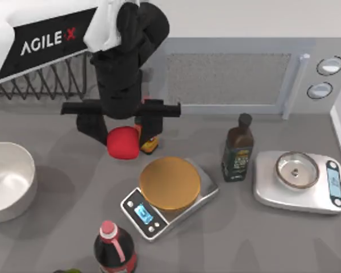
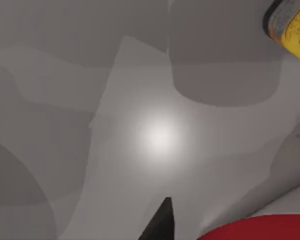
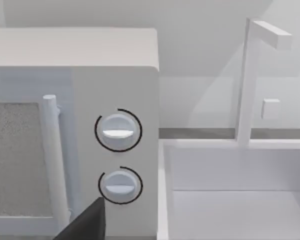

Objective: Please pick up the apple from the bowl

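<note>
From above, the left pincer [image 1: 122, 139] is clamped on the apple [image 1: 123, 143], held above the desk [image 1: 244, 239] beside the orange scale [image 1: 169, 194], well apart from the bowl [image 1: 8, 181] at the left edge. In the left wrist view, the apple [image 2: 260, 229] sits apparently against a dark finger [image 2: 160, 222]. The right wrist view faces the microwave [image 3: 115, 90]; whether the right pincer is apart or together I cannot tell

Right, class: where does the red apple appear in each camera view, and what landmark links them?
Top view: the apple is left of centre, under the left gripper, right of the bowl.
Left wrist view: the apple's red curve, close to the camera.
Right wrist view: faces the microwave dials and sink instead.
Shared landmark: the yellow-labelled container beside the apple.
</note>
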Robot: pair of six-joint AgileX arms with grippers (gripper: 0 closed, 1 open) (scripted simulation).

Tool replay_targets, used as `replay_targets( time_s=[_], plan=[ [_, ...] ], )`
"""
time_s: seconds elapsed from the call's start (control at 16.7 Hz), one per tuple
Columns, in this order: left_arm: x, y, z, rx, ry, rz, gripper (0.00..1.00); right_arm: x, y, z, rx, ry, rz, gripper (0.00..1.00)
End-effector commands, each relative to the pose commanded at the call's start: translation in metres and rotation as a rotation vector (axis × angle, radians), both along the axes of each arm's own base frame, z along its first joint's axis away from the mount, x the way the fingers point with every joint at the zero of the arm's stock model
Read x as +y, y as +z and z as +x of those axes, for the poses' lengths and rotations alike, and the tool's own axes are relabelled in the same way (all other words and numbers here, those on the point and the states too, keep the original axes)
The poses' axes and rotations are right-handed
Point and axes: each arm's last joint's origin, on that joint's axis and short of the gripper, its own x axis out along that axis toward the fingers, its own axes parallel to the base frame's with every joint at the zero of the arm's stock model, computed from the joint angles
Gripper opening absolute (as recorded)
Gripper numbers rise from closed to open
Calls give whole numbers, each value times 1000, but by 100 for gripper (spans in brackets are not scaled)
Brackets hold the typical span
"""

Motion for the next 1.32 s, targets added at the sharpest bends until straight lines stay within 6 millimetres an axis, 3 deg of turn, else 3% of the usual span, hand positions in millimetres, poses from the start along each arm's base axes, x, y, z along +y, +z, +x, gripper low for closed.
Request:
replay_targets(
  time_s=[0.18,0.48,1.26,1.32],
  plan=[
    [-1,-19,3,-14,13,-20,0,0,0,0,0,0,0,100],
    [-1,-22,4,-17,15,-26,0,0,0,0,0,0,0,100],
    [-1,-22,4,-17,15,-26,98,0,0,0,0,0,0,100],
    [-1,-22,4,-17,15,-26,100,0,0,0,0,0,0,100]
  ],
)
